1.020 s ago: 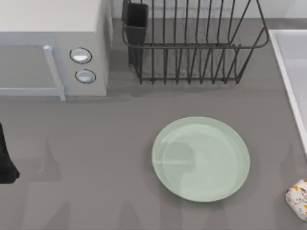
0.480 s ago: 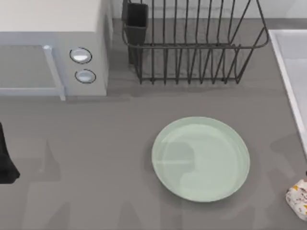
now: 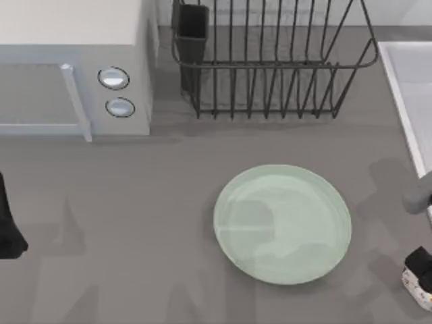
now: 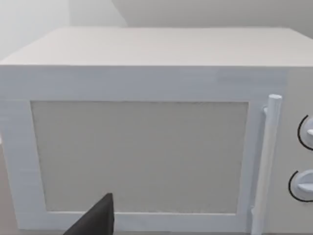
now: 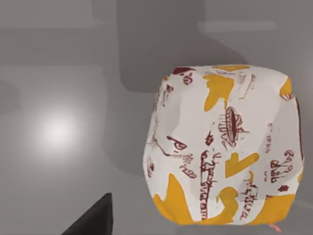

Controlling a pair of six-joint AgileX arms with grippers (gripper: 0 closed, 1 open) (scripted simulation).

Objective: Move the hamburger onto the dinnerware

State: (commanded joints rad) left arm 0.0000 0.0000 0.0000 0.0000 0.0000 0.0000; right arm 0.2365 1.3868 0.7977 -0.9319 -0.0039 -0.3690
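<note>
Here the hamburger (image 3: 420, 289) is being approached by the right gripper (image 3: 420, 263) at the table's (image 3: 135, 236) right edge — well apart from the dinnerware (image 3: 283, 224). Whether its fingers are spread cannot be told. A descent and grasp are called for next — the left arm (image 3: 8, 226) is parked at the left edge.

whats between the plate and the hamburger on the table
Nothing lies there: in the top view the stretch between the plate and the hamburger at the table's right edge is bare grey table, crossed only by shadow.
</note>
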